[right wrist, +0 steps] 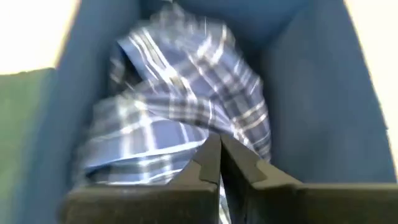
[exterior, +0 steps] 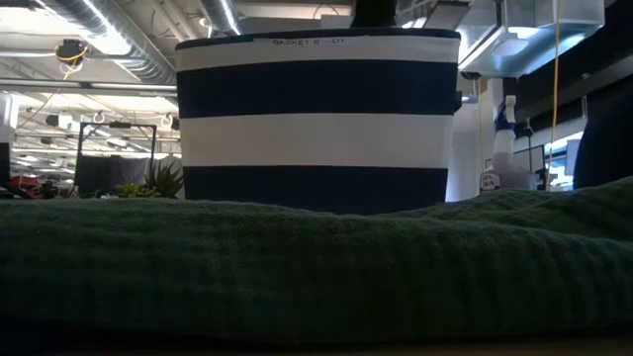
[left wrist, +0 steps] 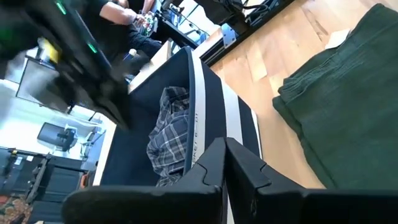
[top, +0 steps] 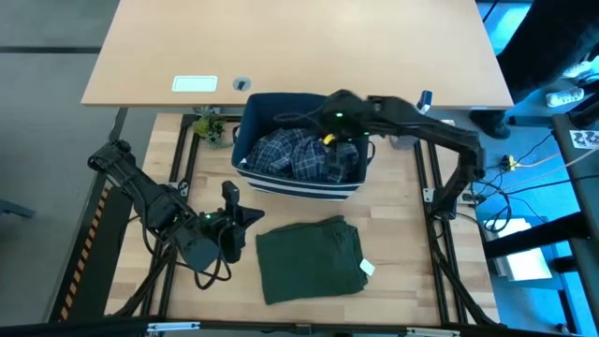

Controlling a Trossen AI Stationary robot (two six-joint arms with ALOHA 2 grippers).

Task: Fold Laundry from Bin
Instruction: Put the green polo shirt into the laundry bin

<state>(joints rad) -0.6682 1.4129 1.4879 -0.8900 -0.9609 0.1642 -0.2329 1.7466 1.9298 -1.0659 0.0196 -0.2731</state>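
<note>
The bin [top: 298, 187] is a boxy navy fabric basket with white stripes from just under its rim downwards, standing upright near the middle of the light wooden table [top: 402, 253]. In the low view its striped wall [exterior: 316, 119] fills the background behind a ridge of green cloth. Inside it lies the blue-and-white plaid shirt [top: 295, 154], crumpled in loose folds against the dark lining; the left wrist view shows it bunched against the bin's inner wall [left wrist: 169, 137], and the right wrist view looks straight down on it [right wrist: 186, 106].

The dark olive-green garment [top: 309, 259] lies on the table just in front of the bin, apart from it, folded into a roughly rectangular, ribbed stack with a small pale tag [top: 366, 269] showing at one corner.

The right arm reaches from its side of the table across the bin's rim, bent at the elbow, so that the right end effector [top: 329, 126] hangs over the bin's inside, above the plaid shirt. Its fingers are clenched together, tips meeting, and grasp nothing [right wrist: 219, 152].

The left arm is folded low on its own side of the table. The left end effector [top: 245, 217] sits beside the green garment, pointing towards the bin, fingers pressed together and empty [left wrist: 225, 149].
</note>
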